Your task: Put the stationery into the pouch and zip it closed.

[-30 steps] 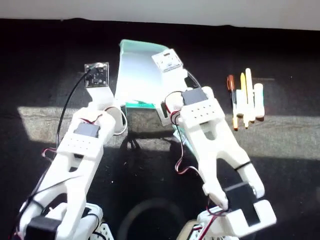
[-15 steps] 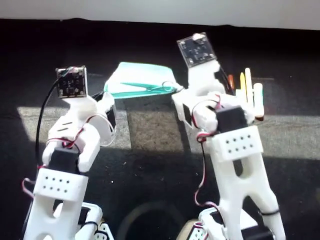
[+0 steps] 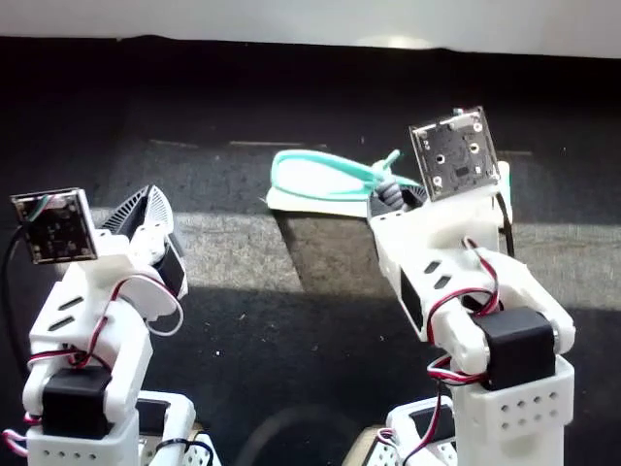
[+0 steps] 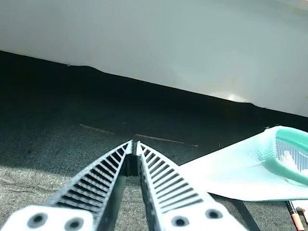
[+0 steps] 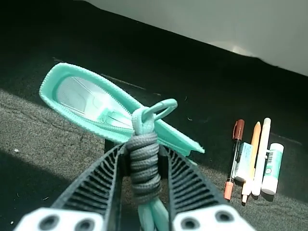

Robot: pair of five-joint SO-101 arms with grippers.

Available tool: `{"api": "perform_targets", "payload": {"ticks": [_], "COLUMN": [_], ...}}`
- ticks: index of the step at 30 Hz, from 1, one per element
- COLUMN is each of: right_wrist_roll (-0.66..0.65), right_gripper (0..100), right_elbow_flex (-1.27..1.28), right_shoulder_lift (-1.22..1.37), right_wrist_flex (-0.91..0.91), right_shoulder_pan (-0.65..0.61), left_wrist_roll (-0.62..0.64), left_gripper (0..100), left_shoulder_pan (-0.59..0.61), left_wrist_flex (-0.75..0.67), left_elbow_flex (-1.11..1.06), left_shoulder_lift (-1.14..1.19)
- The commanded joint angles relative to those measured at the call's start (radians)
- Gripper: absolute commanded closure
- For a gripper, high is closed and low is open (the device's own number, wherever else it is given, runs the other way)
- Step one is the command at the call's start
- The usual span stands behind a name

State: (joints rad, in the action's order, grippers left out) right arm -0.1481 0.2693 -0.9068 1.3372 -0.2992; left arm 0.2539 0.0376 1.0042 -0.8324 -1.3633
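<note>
Right wrist view has the right gripper [image 5: 143, 153] with its two ribbed fingers clamped on a knotted grey cord [image 5: 144, 168]. The cord is tied to the mint loop of the zip pull at one end of the pouch [image 5: 82, 98]. The pouch is a mint-green, see-through bag with its zip undone and its mouth gaping as a long narrow slot. Its long axis runs from the gripped end straight away from the gripper to a rounded free end. A dark shadow lies on the cloth [image 5: 43, 159] under the gripped end.

In the high view the pouch [image 3: 315, 180] stretches sideways across the black cloth, with the open mouth turned upward. The right gripper [image 3: 393, 194] is at one end of it.

The stationery [image 5: 252, 161] lies on the cloth off to the side of the pouch's gripped end, apart from the pouch. It is a brown-capped pen, an orange pencil, a white pen, a stubby white stick and a small pale block. They lie side by side, touching or nearly so, with their long axes parallel.

The left gripper [image 4: 134, 144] has its fingers pressed together with nothing between them. In the high view the left gripper [image 3: 146, 209] is well clear of the pouch's free end, on the side away from the stationery. The left wrist view shows the pouch [image 4: 231, 168] off to one side of the fingertips, not touching them.
</note>
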Motion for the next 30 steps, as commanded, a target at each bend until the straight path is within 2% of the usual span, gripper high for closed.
{"api": "perform_targets", "payload": {"ticks": [1,3,7,11,13,17,23,25,27,30], "right_wrist_roll": [-0.008,-0.006,-0.003,-0.006,-0.006,-0.006,-0.006,-0.006,-0.006,-0.006], "right_gripper": [99.3,99.3,99.3,99.3,99.3,99.3,99.3,99.3,99.3,99.3], "right_elbow_flex": [0.054,0.101,0.142,0.142,0.145,0.147,0.147,0.148,0.148,0.148], "right_shoulder_lift": [-0.016,-0.016,-0.015,-0.015,-0.015,-0.015,-0.015,-0.015,-0.015,-0.015], "right_wrist_flex": [-0.013,-0.031,-0.067,-0.067,-0.065,-0.059,-0.059,-0.059,-0.059,-0.059], "right_shoulder_pan": [-0.053,-0.090,-0.114,-0.114,-0.110,-0.108,-0.108,-0.108,-0.108,-0.108], "left_wrist_roll": [0.002,-0.002,0.014,0.040,0.040,0.040,0.040,0.040,0.040,0.040], "left_gripper": [99,98,90,89,89,89,89,89,89,89], "left_shoulder_pan": [-0.002,-0.036,-0.122,-0.124,-0.127,-0.148,-0.286,-0.297,-0.294,-0.300], "left_wrist_flex": [0.002,0.002,-0.049,-0.009,0.075,0.342,0.710,0.770,0.770,0.770], "left_elbow_flex": [0.019,0.019,0.030,0.140,0.265,0.630,1.171,1.303,1.379,1.408], "left_shoulder_lift": [-0.004,-0.002,0.022,0.202,0.317,0.512,0.802,0.900,0.977,1.027]}}
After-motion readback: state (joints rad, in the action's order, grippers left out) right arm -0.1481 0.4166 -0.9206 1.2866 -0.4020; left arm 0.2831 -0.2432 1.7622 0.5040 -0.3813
